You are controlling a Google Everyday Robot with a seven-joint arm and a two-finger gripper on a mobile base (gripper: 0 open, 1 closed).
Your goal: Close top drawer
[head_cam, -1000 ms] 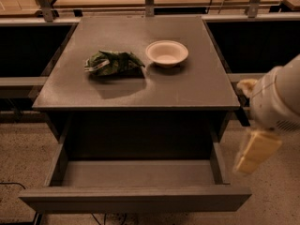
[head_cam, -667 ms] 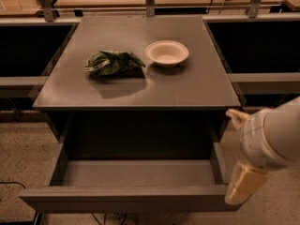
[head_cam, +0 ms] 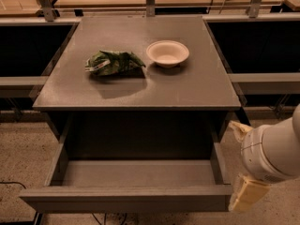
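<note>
We see the gripper [head_cam: 246,195] low at the right edge, at the end of a white arm; it is released. Just to its left is the right end of the top drawer [head_cam: 126,203], which is pulled well out. Farther up and left, on the cabinet top [head_cam: 197,88], sit a pale bowl [head_cam: 167,53] and, to its left, a crumpled green bag [head_cam: 113,62].

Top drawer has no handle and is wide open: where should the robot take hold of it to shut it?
There is nothing to pinch: the top drawer has a plain flat front. It is probably best to press on that front's outer face, coming from the front and pushing toward the cabinet. The gripper sits by the front's right end, a likely starting spot.
</note>
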